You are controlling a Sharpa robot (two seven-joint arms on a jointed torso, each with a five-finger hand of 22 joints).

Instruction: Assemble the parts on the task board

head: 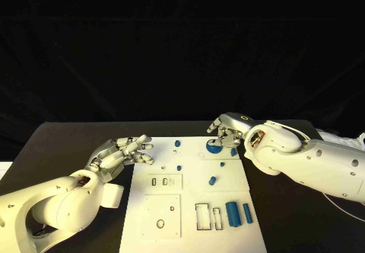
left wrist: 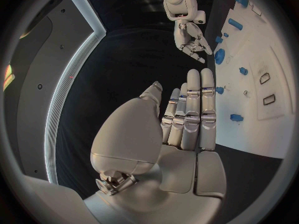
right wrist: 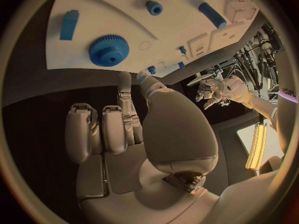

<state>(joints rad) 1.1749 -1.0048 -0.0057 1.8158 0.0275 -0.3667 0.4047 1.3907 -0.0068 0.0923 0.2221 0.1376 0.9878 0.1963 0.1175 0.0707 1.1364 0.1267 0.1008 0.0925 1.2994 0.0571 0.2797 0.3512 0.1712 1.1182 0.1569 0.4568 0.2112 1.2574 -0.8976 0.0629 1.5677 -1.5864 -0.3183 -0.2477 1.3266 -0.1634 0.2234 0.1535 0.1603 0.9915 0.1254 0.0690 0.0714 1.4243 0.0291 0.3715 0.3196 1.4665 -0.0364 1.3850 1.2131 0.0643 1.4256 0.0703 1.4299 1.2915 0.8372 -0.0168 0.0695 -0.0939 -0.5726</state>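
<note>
The right robot hand (head: pixel 227 133) hovers empty, fingers apart, over the blue toothed plastic gear (head: pixel 214 147) on the white task board (head: pixel 163 213); grasping it seems next. The left robot hand (head: pixel 125 152) waits open beside the board.

Blue gear (head: pixel 214 147) partly behind right robot hand (head: pixel 226 132)

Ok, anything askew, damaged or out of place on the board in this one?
Nothing stands out. The task board lies flat and square on the black table, and the blue parts, including the gear and the two cylinders, lie on it. Both the left hand and the right hand hold nothing.
</note>
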